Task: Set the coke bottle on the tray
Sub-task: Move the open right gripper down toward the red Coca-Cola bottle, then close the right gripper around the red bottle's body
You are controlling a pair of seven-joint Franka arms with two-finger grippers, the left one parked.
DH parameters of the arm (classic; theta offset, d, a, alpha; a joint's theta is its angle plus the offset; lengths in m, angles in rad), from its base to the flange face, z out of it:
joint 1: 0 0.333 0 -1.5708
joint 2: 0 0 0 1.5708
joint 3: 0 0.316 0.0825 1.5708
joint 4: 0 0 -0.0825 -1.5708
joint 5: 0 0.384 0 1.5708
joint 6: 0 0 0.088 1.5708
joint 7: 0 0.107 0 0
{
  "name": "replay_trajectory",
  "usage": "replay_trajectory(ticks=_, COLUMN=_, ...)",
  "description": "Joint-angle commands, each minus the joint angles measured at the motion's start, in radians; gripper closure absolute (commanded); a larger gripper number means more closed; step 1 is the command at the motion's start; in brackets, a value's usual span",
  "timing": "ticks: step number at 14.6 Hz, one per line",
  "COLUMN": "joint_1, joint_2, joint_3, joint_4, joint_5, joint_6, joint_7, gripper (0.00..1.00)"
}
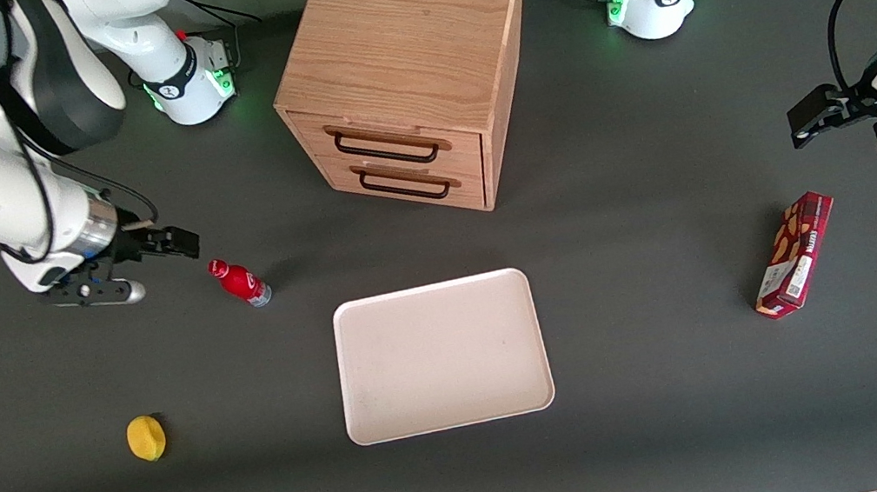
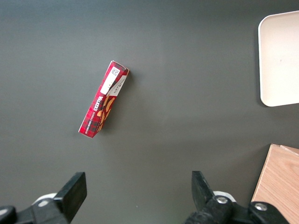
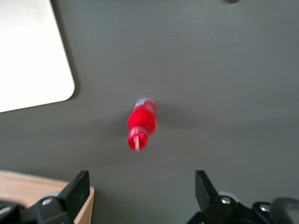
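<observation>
Plainly, gripper (image 3: pixel 140 196) above dark table (image 1: pixel 624 252).

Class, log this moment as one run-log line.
pincer: open, high above table | bottle: upright on table | tray: bare

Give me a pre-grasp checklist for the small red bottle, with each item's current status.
1. Gripper fingers apart: ok, open in the right wrist view.
2. Small red coke bottle with red cap free of the fingers: ok, nothing touches it.
3. Bottle upright on the dark table: ok.
4. Gripper beside the bottle: not yet, high above it, toward the working arm's end.
5. Pale pinkish-white rectangular tray bare: ok.
6. Wooden two-drawer cabinet clear of the path to the tray: ok, it stands farther from the front camera.
</observation>
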Motion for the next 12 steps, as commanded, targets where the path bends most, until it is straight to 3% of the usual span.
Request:
replay_trajectory(ticks=1, joint_1=0.003, joint_2=0.045, joint_3=0.014, joint_4=-0.083, joint_5=0.009, joint_6=0.165, joint_7=0.045, gripper=0.00)
replay_trajectory(ticks=7, joint_1=0.003, joint_2=0.108, joint_3=0.019, joint_4=-0.140, joint_5=0.008, joint_6=0.303, joint_7=0.055, gripper=0.00)
replay_trajectory(ticks=9, joint_1=0.004, joint_2=0.104, joint_3=0.020, joint_4=-0.173, joint_5=0.008, joint_6=0.326, joint_7=0.055, gripper=0.37)
replay_trajectory(ticks=11, joint_1=0.004, joint_2=0.093, joint_3=0.020, joint_4=-0.195, joint_5=0.006, joint_6=0.334, joint_7=0.053, gripper=0.87)
replay_trajectory(ticks=12, joint_1=0.004, joint_2=0.088, joint_3=0.026, joint_4=-0.198, joint_5=0.006, joint_6=0.333, joint_7=0.052, gripper=1.00)
